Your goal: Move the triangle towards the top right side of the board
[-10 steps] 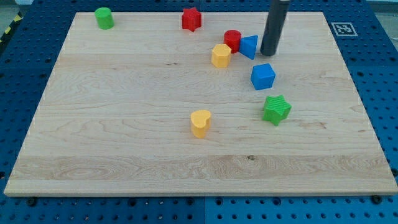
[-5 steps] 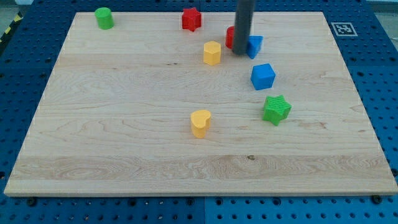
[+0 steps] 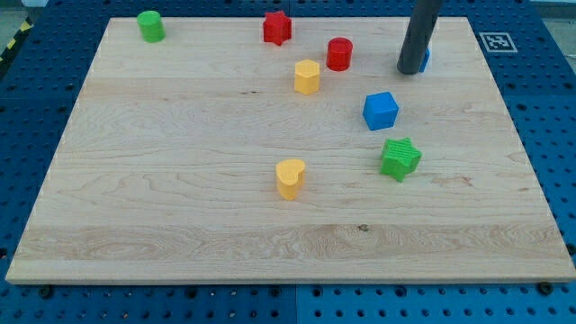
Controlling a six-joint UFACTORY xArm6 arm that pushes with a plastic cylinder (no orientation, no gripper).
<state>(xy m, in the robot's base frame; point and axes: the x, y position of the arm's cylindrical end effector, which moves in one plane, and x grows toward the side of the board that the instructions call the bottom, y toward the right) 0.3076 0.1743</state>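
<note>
Wooden board (image 3: 180, 180) on blue pegboard. My tip (image 3: 411, 71) near board's top right, touching blue triangle (image 3: 425, 59) (mostly hidden behind rod, only sliver showing on rod's right). No gripper on arm, just rod. Left of tip: red cylinder (image 3: 339, 54), then yellow hexagonal block (image 3: 307, 76). Blue cube (image 3: 381, 111) below tip, green star (image 3: 400, 158) lower.

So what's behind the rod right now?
A sliver of blue block shows at the rod's right edge, just above my tip, near the board's top right. The rod covers the rest, so its triangle shape cannot be confirmed here.
</note>
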